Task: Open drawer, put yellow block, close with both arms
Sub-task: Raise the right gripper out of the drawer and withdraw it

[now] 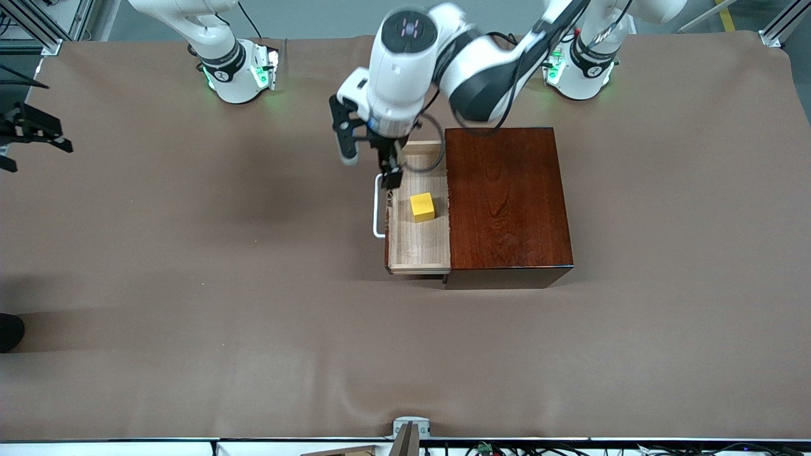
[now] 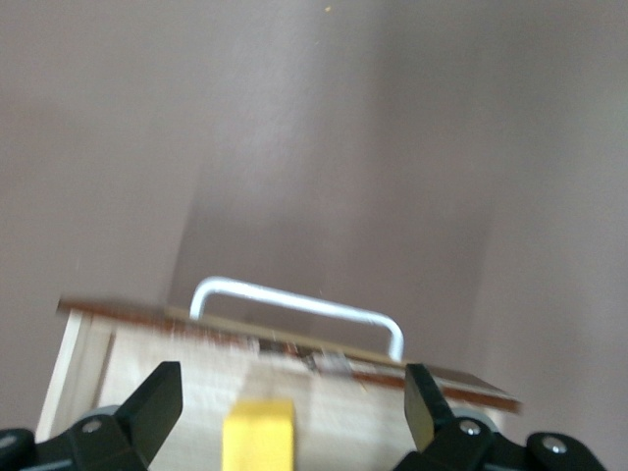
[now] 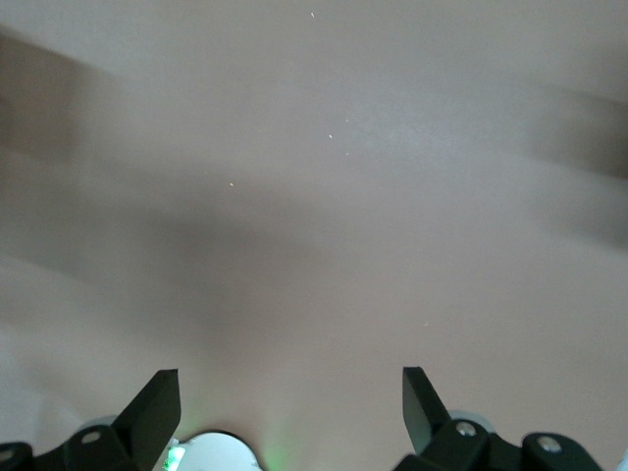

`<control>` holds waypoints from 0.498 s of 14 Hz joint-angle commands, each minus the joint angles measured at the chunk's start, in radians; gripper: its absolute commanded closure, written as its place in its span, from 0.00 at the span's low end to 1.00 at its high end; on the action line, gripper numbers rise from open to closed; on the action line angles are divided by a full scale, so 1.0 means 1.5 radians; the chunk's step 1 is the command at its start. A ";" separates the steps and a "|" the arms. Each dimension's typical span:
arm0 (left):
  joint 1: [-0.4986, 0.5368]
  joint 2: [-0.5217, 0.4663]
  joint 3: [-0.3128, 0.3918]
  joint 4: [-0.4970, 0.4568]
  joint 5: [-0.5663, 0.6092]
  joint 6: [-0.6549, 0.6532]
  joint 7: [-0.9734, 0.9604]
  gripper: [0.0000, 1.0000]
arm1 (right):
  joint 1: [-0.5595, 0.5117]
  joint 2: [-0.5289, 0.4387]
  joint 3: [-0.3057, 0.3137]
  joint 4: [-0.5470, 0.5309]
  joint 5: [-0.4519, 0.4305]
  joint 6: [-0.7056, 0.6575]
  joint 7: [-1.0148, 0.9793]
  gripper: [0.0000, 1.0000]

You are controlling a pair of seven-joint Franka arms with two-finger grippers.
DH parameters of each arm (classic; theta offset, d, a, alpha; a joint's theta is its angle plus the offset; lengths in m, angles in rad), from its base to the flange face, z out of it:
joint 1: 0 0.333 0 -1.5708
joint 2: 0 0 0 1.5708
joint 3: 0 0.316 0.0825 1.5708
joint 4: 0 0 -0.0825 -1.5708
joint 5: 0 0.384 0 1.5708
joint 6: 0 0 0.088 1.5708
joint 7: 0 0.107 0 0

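Drawer (image 1: 418, 244) stands pulled out of the box (image 1: 507, 199); we see the yellow block (image 1: 422, 207) inside it, our left gripper (image 1: 391, 170) spread above. Our right gripper (image 3: 290, 407), spread too, waits over bare bench (image 1: 190, 285).

The left arm reaches from its base toward mid-table, wrist bent down, its gripper (image 1: 389, 171) well above the table with jaws spread wide and empty. The right arm waits, raised near its end of the table, its gripper (image 3: 290, 407) also spread wide, holding nothing.
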 commanded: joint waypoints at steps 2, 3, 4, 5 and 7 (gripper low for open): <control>-0.010 0.091 -0.002 0.045 -0.006 0.064 0.138 0.00 | -0.070 -0.029 0.075 -0.025 0.011 0.005 0.099 0.00; -0.011 0.105 -0.001 0.045 -0.005 0.075 0.153 0.00 | -0.070 -0.029 0.075 -0.024 0.012 0.006 0.112 0.00; -0.011 0.120 0.002 0.045 -0.005 0.082 0.166 0.00 | -0.071 -0.029 0.076 -0.023 0.012 0.007 0.126 0.00; -0.011 0.134 0.003 0.045 -0.004 0.084 0.179 0.00 | -0.068 -0.031 0.074 -0.023 0.018 0.006 0.151 0.00; -0.011 0.140 0.006 0.042 -0.001 0.083 0.184 0.00 | -0.064 -0.038 0.074 -0.026 0.021 0.003 0.203 0.00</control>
